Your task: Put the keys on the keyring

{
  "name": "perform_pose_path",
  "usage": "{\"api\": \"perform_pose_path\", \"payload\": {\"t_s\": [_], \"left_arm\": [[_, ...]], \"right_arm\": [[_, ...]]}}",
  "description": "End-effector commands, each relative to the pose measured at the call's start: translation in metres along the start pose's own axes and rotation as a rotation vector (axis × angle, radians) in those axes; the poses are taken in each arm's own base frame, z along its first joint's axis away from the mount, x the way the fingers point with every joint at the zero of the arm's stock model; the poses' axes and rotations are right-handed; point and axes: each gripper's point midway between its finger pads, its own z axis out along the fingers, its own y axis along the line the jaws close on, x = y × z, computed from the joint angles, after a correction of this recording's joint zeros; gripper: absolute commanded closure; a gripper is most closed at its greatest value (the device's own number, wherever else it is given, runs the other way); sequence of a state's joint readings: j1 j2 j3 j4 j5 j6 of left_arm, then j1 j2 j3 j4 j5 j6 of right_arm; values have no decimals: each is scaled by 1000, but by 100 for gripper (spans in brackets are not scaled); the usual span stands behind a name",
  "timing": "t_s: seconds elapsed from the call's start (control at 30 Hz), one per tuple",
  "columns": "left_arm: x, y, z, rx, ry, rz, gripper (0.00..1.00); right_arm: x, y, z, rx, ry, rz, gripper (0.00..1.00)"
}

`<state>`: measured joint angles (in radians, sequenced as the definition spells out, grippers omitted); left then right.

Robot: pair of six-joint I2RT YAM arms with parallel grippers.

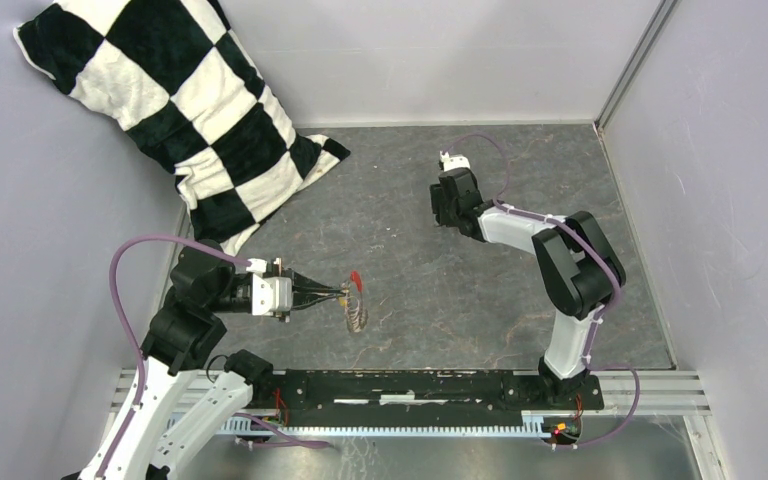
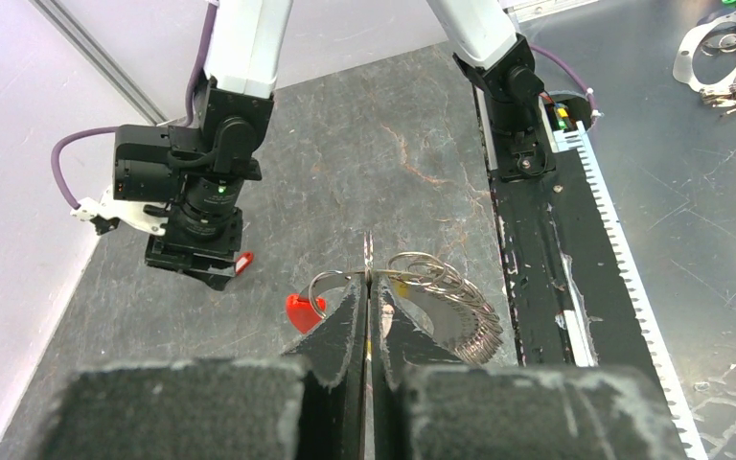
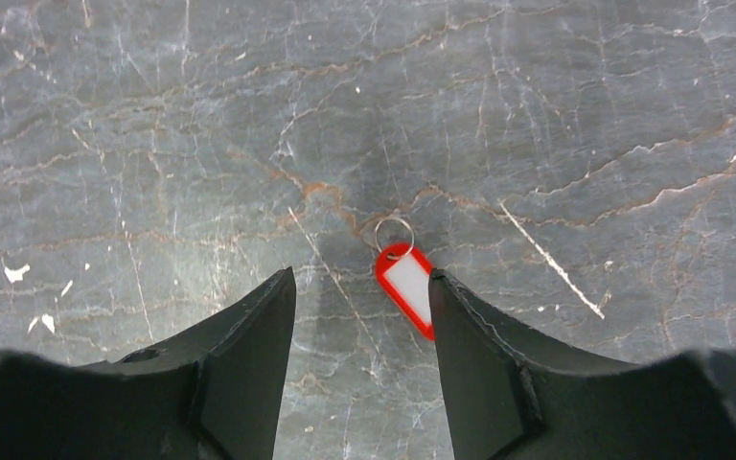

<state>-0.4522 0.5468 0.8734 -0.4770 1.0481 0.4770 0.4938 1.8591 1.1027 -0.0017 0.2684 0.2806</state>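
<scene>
Left gripper [image 2: 369,299] clamps the keyring [image 2: 441,286] toward the table's [image 1: 520,300] near edge. Right gripper [image 3: 359,283], jaws apart, hovers over the red key [image 3: 407,287] nearer the far edge. The key lies off-centre, so one jaw may shove the flat tag aside.

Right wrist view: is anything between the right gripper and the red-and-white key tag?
Nothing visible does. The right gripper hangs open over the red key tag, which lies alone on the table, close beside one finger.
</scene>
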Motion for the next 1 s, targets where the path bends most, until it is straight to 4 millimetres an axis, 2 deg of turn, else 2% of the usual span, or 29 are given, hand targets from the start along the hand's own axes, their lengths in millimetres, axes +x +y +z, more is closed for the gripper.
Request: {"api": "perform_pose_path", "payload": {"t_s": [0.0,0.17,0.33,0.57,0.77,0.97], "left_arm": [[-12,2,-1,1,-26,66,98],[-14,1,-2,0,-29,71,98],[-15,1,-2,1,-32,76,98],[-16,-1,-3,3,-35,76,98],[-16,0,-3,0,-35,79,98],[-11,7,0,-19,-23,53,98]], "right_arm": [[-27,-1,8,41,-66,51,40],[-26,4,15,36,-50,72,40],[-26,-1,16,66,-52,89,41],[-15,-5,20,88,-33,100,42],[-13,-2,26,81,-27,99,44],[-5,8,32,29,-9,101,51]]}}
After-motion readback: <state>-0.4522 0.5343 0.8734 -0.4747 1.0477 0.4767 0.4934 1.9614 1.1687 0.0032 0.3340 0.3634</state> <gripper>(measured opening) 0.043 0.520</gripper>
